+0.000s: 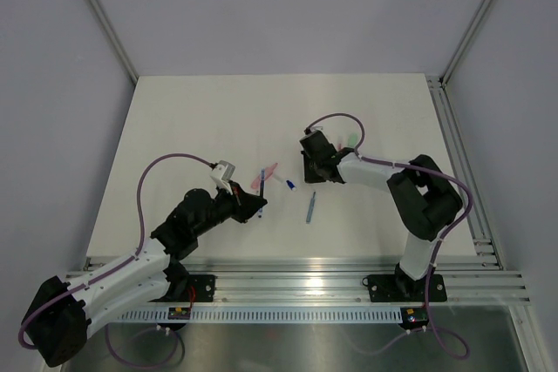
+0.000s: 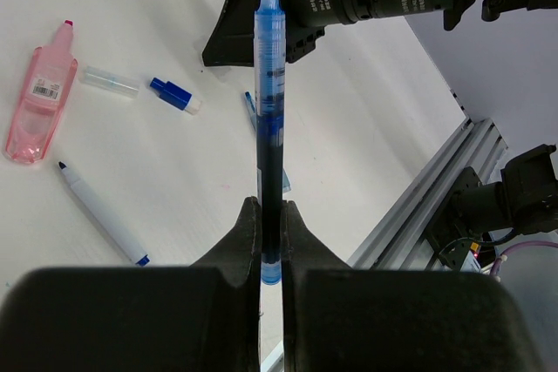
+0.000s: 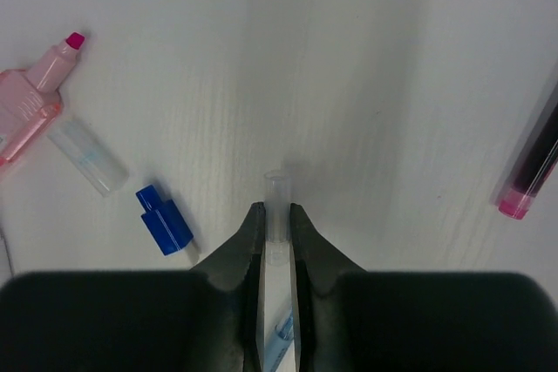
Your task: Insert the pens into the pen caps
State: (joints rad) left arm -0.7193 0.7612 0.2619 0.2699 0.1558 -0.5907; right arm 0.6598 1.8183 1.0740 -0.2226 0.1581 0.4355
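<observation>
Left end effector (image 2: 271, 211) is pressed shut on the lower barrel of a blue pen (image 2: 268, 84), which stands straight out from the jaws with its white tip leading, lifted clear of the bench (image 2: 131, 6). On my other feed the right end effector (image 3: 277, 211) is pinching a short clear cap (image 3: 277, 193) between its fingers, about half of the cap sticking out past them. So I judge both pickups done and the mating step in hand: pen in one arm, cap in the other, not yet joined. From overhead the two are near each other above the middle of the bench but apart, and the pen tip points roughly toward the far side of the bench. Next I need to bring the cap's mouth and the pen tip onto one line, then close the gap slowly; I cannot tell for certain which end of the cap is open, so I would check that first. A small angular error would make the tip catch the rim, and the left end effector grips the pen far from its tip, so it may pivot. A pink highlighter (image 2: 39, 98), a blue cap (image 2: 174, 95) and a spare clear tube (image 2: 109, 82) lie below, waiting.
</observation>
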